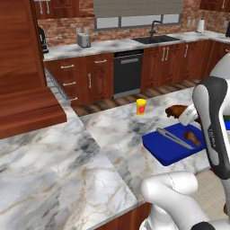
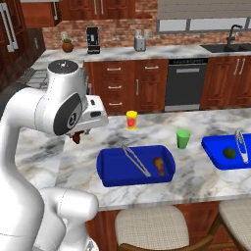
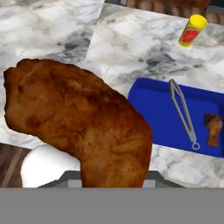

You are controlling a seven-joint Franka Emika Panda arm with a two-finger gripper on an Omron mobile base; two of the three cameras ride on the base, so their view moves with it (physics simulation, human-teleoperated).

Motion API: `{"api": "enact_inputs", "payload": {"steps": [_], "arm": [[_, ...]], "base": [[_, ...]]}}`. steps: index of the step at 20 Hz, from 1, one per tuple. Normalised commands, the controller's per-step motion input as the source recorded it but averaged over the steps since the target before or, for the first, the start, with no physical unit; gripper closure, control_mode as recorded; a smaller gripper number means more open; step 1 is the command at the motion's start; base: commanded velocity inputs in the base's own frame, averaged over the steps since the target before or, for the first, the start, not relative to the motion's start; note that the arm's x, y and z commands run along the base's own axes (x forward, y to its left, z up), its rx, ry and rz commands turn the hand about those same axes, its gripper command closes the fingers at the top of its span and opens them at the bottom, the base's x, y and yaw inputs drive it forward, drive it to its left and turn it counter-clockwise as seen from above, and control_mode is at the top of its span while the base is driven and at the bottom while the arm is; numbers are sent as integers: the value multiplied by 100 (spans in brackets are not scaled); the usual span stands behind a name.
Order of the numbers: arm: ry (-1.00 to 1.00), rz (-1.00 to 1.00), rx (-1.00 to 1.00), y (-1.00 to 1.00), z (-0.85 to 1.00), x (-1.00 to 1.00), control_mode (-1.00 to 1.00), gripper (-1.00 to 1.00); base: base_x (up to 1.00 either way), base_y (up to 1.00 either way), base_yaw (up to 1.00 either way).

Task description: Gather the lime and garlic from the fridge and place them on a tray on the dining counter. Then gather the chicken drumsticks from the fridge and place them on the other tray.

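Observation:
My gripper (image 1: 182,114) (image 2: 81,131) is shut on a reddish-brown chicken drumstick (image 1: 175,110) (image 2: 76,138) (image 3: 78,122). It hangs above the marble dining counter (image 1: 112,130) (image 2: 196,127), left of a blue tray (image 1: 161,150) (image 2: 112,171) (image 3: 153,109). In the hand view the drumstick hides my fingertips. The other drumstick (image 1: 192,138) (image 2: 159,165) (image 3: 213,127) lies in that tray beside metal tongs (image 1: 173,137) (image 2: 136,160) (image 3: 183,113). Farther right, a second blue tray (image 2: 215,152) holds the dark green lime (image 2: 229,153). The garlic and the fridge are out of view.
A yellow bottle with a red label (image 1: 141,107) (image 2: 131,120) (image 3: 191,31) stands behind the tray. A light green cup (image 2: 183,138) sits between the trays, and more tongs (image 2: 241,145) lie in the second one. Stools (image 2: 152,220) line the counter's near side. A dishwasher (image 1: 128,72) stands opposite.

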Motion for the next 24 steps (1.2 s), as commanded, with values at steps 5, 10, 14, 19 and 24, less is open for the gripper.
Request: {"api": "enact_inputs", "payload": {"steps": [5,10,14,19,24], "arm": [[2,0,-4,-21,-40,29,-100,100],[0,0,-7,-24,-24,20,-100,100],[-5,-1,-8,-29,-28,1,-100,100],[0,0,-5,-14,-34,5,-100,100],[0,-1,-3,0,-31,1,-100,100]], "base": [[0,0,0],[0,0,0],[0,0,0],[0,0,0],[0,0,0]]}}
